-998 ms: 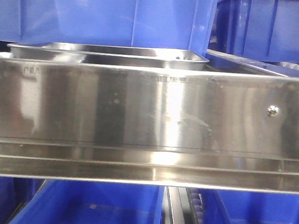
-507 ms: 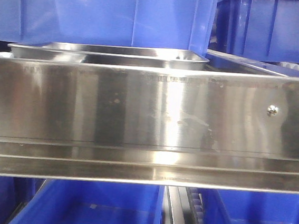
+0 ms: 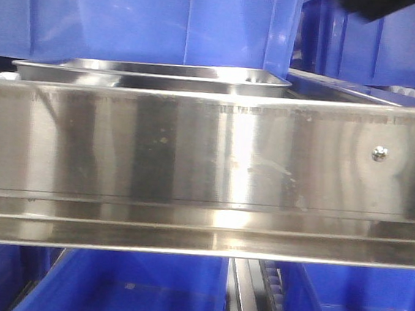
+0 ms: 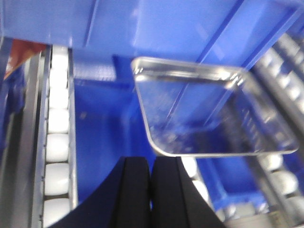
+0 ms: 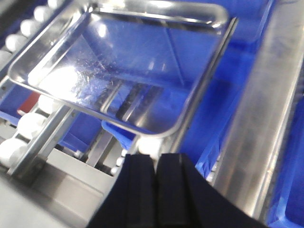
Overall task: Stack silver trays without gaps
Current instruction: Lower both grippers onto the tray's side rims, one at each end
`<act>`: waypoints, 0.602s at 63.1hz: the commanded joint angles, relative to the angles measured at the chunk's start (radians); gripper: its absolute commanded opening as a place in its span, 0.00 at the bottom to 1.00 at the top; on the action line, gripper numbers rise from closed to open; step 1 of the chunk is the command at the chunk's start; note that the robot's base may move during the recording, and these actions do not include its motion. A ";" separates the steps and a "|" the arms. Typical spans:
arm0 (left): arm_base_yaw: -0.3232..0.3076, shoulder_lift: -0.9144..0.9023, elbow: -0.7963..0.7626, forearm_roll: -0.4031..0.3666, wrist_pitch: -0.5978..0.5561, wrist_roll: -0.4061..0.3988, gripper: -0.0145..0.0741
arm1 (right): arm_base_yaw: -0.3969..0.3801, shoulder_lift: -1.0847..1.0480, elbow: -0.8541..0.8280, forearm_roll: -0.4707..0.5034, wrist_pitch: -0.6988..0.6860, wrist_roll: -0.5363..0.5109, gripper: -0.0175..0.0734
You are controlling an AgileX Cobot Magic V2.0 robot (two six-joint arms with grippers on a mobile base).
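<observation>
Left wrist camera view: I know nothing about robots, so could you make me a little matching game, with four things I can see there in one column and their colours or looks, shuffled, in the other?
Things:
1. silver tray
2. rollers
3. left gripper
4. plastic bin

Looks:
a. blue
b. black
c. white
d. shiny, mirror-like

Pairs: 1-d, 2-c, 3-b, 4-a.
</observation>
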 commanded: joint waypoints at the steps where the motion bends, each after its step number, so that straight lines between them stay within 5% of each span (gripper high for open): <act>1: -0.014 0.040 -0.015 0.009 0.001 -0.002 0.15 | 0.021 0.043 -0.037 -0.118 -0.012 0.116 0.11; 13: -0.016 0.096 -0.015 0.022 -0.045 -0.033 0.15 | 0.028 0.090 -0.057 -0.250 -0.043 0.305 0.11; 26: -0.020 0.209 -0.015 0.030 -0.102 -0.033 0.15 | 0.028 0.151 -0.057 -0.268 -0.057 0.348 0.11; 38: -0.090 0.319 -0.019 0.042 -0.165 -0.033 0.15 | 0.031 0.218 -0.088 -0.288 -0.060 0.379 0.11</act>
